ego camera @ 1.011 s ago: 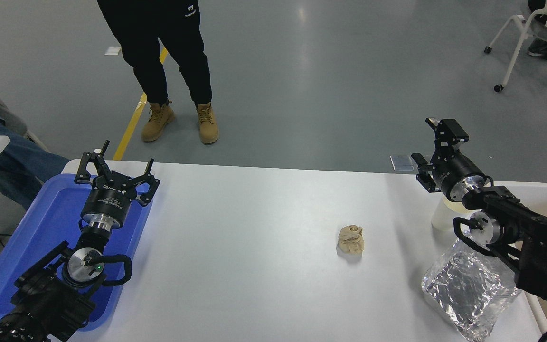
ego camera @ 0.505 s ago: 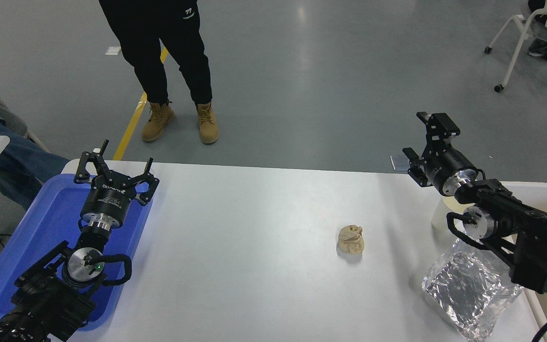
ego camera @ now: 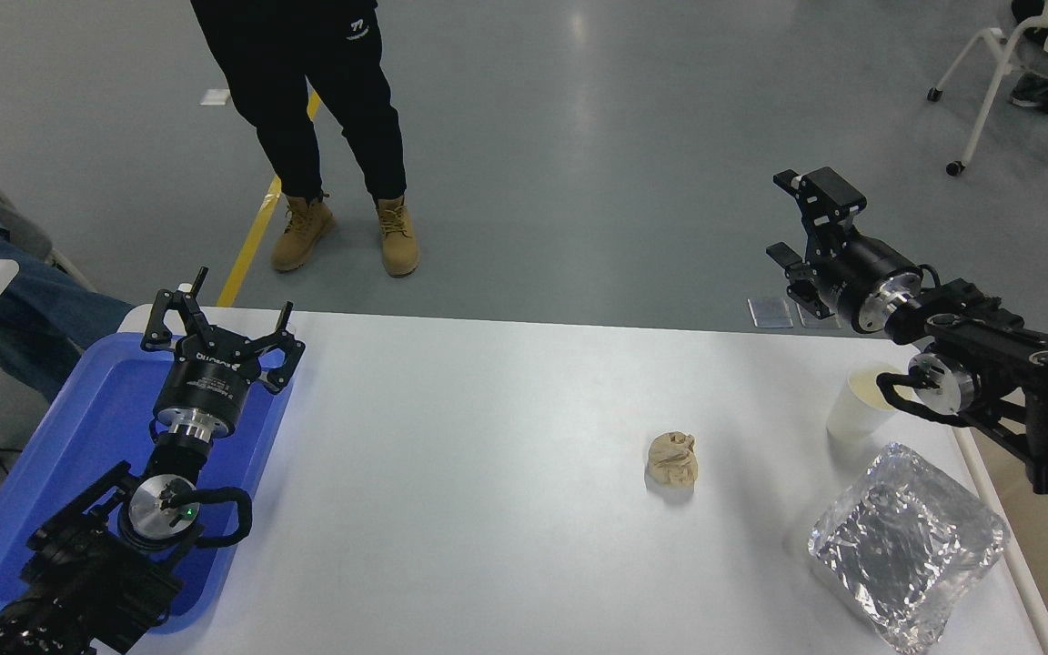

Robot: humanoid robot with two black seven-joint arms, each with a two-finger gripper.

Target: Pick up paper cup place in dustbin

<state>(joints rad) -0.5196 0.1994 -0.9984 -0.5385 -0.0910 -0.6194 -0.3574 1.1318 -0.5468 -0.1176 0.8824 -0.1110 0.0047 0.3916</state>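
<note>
Claw, right [ego camera: 801, 236]: carried on the black right arm from the picture's right edge, raised above and beyond the counter's far edge; it holds nothing, and its fingers are spread. Claw, left [ego camera: 219, 327]: fingers spread, empty, parked over the blue tray [ego camera: 51, 473] at the lower left. Counter [ego camera: 488, 455]: white, carrying all loose items. Foil bag [ego camera: 906, 537]: crinkled silver, at the near right corner. Paper cup [ego camera: 861, 405]: plain cream, upright, mouth up, at the right side just beyond the foil bag and below the right arm's wrist, ungrasped. Paper ball [ego camera: 672, 459]: crumpled tan, well left of the cup. Dustbin: partly in view at the right edge, behind the right arm. Step judged: pickup not yet made. Next move judged: bring the right claw back and down to the cup's wall, close gently, avoiding the bag.
</note>
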